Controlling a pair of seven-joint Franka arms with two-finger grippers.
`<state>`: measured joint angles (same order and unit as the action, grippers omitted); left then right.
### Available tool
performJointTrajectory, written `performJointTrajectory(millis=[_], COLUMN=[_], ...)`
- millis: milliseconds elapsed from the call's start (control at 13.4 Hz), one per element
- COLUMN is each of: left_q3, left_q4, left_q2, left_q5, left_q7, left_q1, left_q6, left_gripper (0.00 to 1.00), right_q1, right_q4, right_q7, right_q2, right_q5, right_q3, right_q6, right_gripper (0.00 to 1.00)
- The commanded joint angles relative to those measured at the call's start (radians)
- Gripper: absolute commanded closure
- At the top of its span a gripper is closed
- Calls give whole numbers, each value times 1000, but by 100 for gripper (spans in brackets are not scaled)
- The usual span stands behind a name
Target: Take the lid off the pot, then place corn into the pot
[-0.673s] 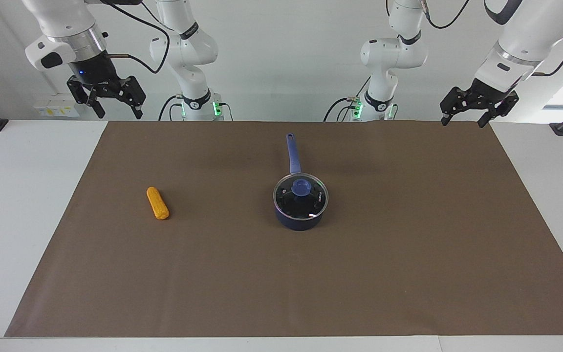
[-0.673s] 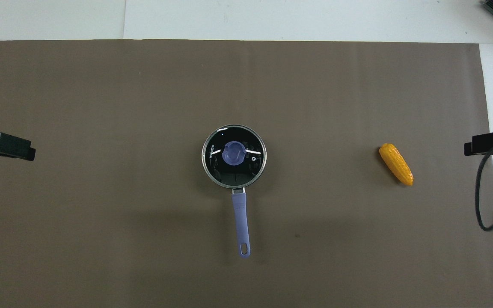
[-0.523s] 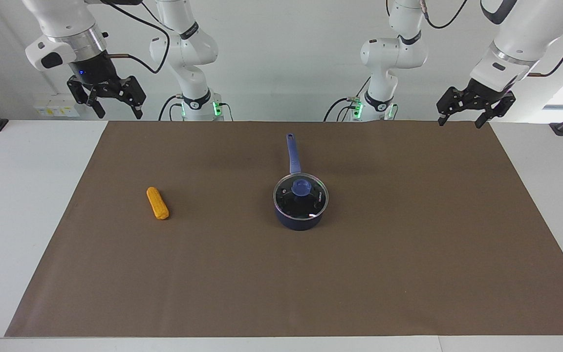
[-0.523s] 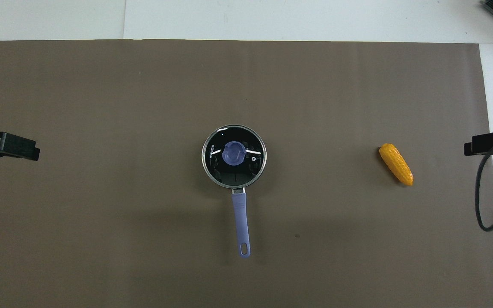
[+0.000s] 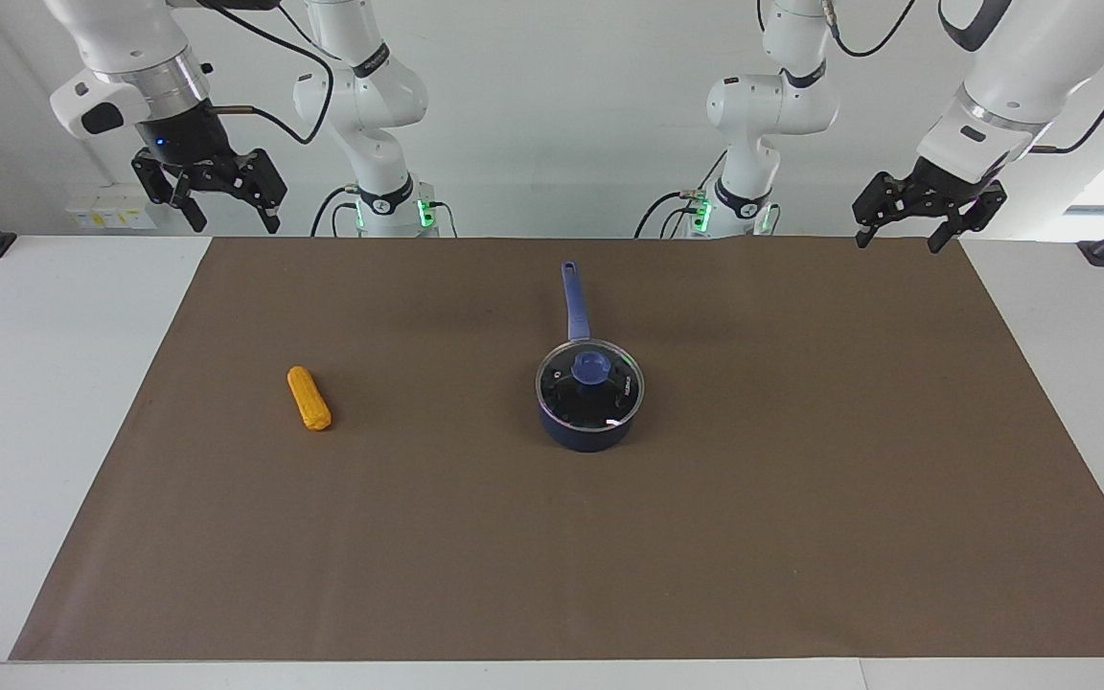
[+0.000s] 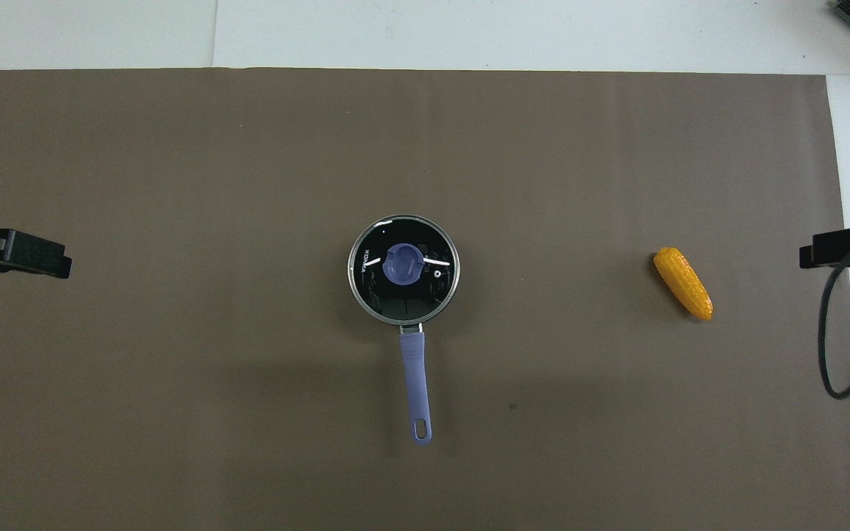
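White worktop (image 5: 54, 402) before you, brown mat (image 5: 705, 537) covering most of it. On the mat you have: pot (image 5: 588, 431) mid-mat, handle toward the robots; corn (image 5: 309, 399) toward the right arm's end, well apart.

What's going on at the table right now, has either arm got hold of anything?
Nothing is held. The left gripper and the right gripper both hang open and empty, raised at their own ends of the table. The glass lid sits on the blue saucepan mid-mat, its handle pointing toward the robots. The corn cob lies on the brown mat toward the right arm's end, untouched.
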<state>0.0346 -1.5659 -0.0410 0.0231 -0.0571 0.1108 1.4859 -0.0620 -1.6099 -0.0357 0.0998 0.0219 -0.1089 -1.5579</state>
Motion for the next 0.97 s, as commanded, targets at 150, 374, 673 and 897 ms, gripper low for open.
performJointTrajectory(millis=[150, 374, 673, 897], left_q3=[10, 10, 10, 10], left_q4=[-33, -33, -49, -100], left_q2=[-22, -20, -10, -5], left_q5=[-12, -14, -14, -14], left_q7=[-6, -7, -7, -7], left_q1=[9, 12, 15, 39], left_q6=[20, 19, 28, 81], left_gripper=[0, 0, 0, 0], right_q1=[7, 7, -4, -4], right_q4=[-4, -7, -7, -42], right_q7=[14, 11, 20, 110], right_q2=[14, 15, 15, 12], right_q5=[6, 1, -3, -30], right_q3=[-8, -5, 1, 1], right_q6=[18, 27, 15, -4], right_gripper=[0, 0, 0, 0])
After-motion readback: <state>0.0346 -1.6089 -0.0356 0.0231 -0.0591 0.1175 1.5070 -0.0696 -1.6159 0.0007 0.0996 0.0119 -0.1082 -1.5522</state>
